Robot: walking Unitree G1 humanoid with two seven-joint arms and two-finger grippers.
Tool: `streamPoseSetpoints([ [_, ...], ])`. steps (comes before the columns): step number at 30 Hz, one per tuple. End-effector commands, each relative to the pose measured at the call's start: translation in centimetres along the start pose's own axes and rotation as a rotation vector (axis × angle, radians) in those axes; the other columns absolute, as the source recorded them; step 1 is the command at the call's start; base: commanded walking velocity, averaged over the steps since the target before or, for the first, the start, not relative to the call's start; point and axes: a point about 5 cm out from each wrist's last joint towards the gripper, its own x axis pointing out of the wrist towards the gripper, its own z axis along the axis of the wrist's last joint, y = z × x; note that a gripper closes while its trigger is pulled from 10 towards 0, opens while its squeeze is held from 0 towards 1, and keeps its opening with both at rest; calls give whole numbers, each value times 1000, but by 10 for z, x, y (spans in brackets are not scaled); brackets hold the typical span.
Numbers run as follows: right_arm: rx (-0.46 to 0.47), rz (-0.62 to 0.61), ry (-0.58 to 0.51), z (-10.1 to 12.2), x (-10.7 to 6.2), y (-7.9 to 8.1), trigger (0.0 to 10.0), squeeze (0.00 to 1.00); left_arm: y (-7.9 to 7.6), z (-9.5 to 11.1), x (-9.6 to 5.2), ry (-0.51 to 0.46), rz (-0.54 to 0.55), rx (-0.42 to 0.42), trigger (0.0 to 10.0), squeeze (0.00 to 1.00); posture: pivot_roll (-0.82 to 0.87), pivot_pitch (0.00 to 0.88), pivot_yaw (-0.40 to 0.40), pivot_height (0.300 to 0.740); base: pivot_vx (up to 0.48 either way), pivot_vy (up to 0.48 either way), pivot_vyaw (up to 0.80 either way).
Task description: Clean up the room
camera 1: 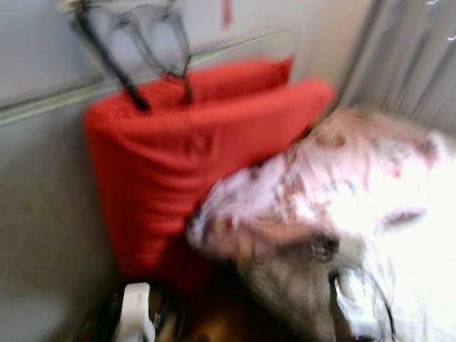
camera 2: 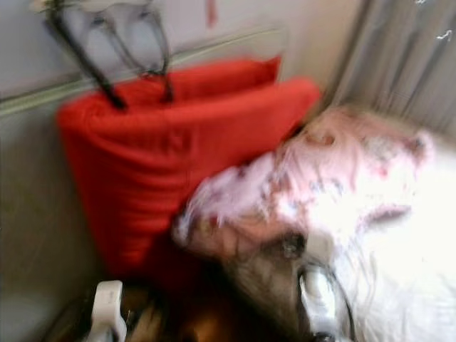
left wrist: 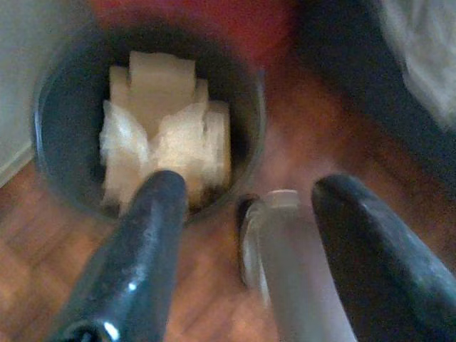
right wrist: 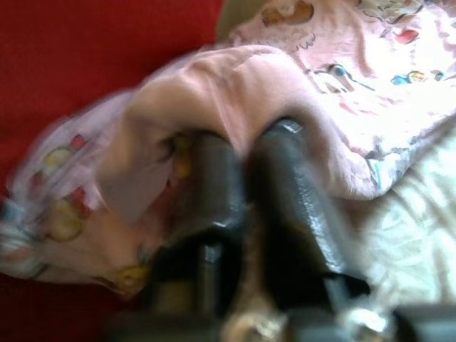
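The pink blanket, printed with small cartoon pictures, lies bunched on the bed right against the red cushion, and the right claw is down in it with its two black fingers pressed close together on a fold of the cloth, so it looks clamped on the fabric. It is soft and light by the look of it, limp rather than stiff, so it should lift easily but will sag and trail; I'd judge a thick gathered fold near the middle a safer hold than a thin edge, which could slip out. Down by the floor, the left claw hangs with its fingers apart over a clear bottle that shows between them, though I cannot tell whether they touch it; just beyond stands a dark round bin holding pale crumpled paper on the wooden floor. Further back the red cushion leans on the pale wall, with a wire hanger above it and a grey curtain off to the right. The head views are blurred.
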Motion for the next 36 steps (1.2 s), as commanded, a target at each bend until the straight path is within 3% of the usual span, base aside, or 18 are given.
streamPoseSetpoints([
  [1,0,-8,22,-5,-2,-1,10000,0,5,11,2,-30,8,17,10000,0,17,0,2,740,-277,0,0],
  [28,-2,-16,15,-4,-2,-2,10000,0,5,11,2,-30,8,17,10000,0,17,0,2,740,-277,0,0],
  [29,-46,-227,-98,12,-4,-41,10000,0,5,9,1,-36,6,20,10000,0,16,0,3,740,0,0,0],
  [30,-54,-298,-133,17,-6,-54,10000,0,5,8,1,-36,5,21,10000,0,13,0,3,740,0,0,0],
  [33,-59,-348,-139,18,-9,-65,10000,0,5,7,1,-35,4,22,10000,0,5,0,4,740,0,0,0],
  [36,-95,-362,-12,0,-15,-75,10000,0,4,7,1,-32,0,26,10000,0,2,0,2,740,0,0,0],
])
